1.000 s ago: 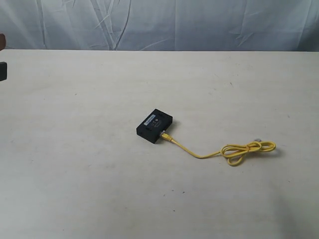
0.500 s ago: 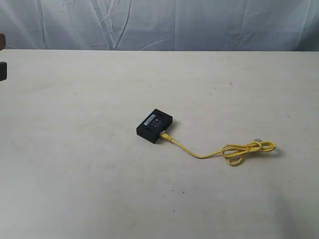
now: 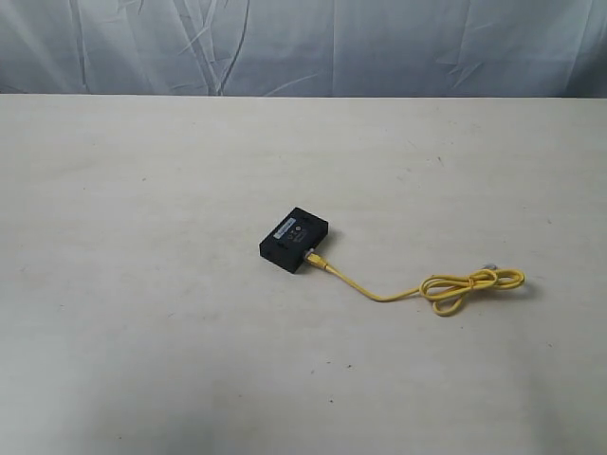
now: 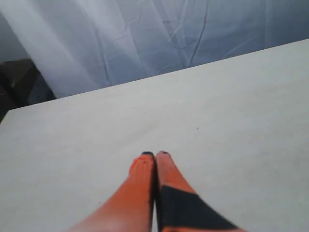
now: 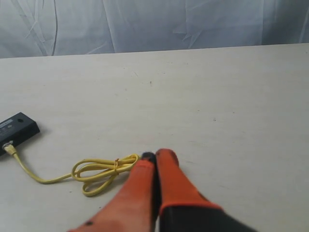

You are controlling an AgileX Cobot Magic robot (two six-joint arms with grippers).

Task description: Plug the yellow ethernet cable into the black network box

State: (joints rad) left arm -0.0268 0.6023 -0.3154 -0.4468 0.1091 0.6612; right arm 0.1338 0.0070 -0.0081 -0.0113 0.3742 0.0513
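The black network box (image 3: 294,240) lies flat near the middle of the table, pale label strip on top. One plug of the yellow ethernet cable (image 3: 379,294) sits in the box's near-right side, and the cord runs right to a bundled loop (image 3: 471,286). The right wrist view shows the box (image 5: 17,129) and the cable's loop (image 5: 99,172). My right gripper (image 5: 155,155) is shut and empty, held high and well short of the loop. My left gripper (image 4: 155,155) is shut and empty over bare table. Neither gripper appears in the exterior view.
The pale table (image 3: 142,313) carries only the box and cable. A wrinkled light-blue cloth backdrop (image 3: 313,43) hangs behind the table's far edge. In the left wrist view, a dark gap (image 4: 17,84) shows past the table's corner.
A dark and reddish part at the exterior view's left edge has left the frame. The box and cable have not moved.
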